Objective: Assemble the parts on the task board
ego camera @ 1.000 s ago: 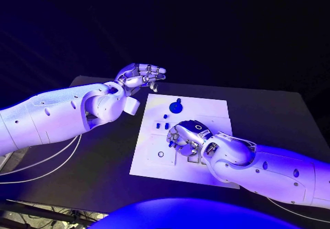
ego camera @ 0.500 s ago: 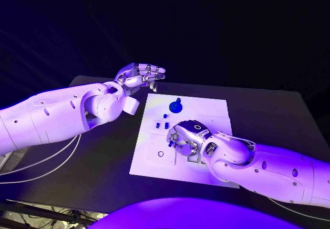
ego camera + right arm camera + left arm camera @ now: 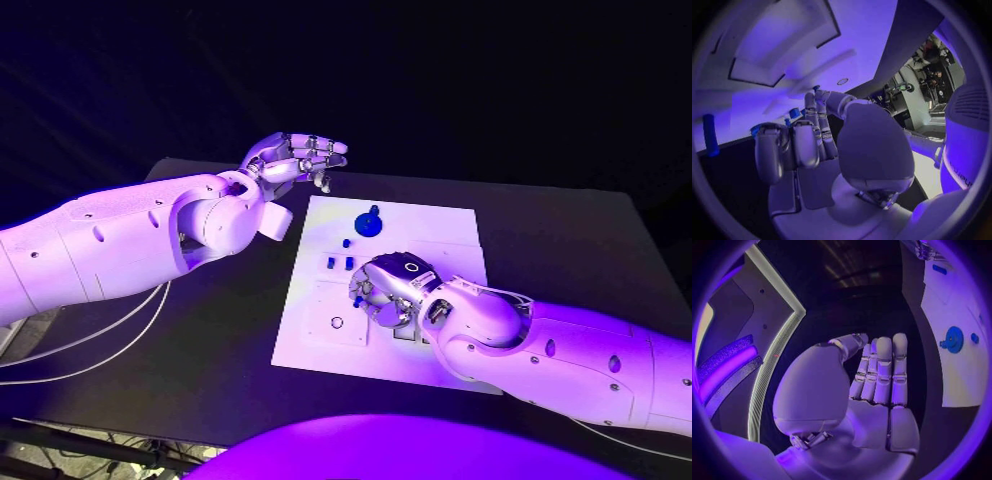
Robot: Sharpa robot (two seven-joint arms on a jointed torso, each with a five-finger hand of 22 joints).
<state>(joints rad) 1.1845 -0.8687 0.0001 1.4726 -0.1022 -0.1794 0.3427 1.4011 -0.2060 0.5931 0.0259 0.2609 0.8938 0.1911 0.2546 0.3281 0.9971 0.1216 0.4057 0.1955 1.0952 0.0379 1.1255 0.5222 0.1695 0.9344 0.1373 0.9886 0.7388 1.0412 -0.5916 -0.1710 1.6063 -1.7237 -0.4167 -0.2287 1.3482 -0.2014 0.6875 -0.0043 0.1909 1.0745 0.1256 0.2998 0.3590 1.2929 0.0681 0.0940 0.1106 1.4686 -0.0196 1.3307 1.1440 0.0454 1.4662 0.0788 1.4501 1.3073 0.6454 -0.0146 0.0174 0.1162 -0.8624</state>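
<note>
One round blue part (image 3: 369, 225) (knob pointing far edge) lies flat.

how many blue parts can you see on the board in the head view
4 for sure: a round blue part near the task board's far edge, a small one just nearer, then a pair beside the right hand. More may be hidden beneath that hand.

Light: the scene is being washed in violet-blue.
Background: dim, being lost in darkness.
Wrist views: straight edges are being bent by fisheye distortion.
</note>
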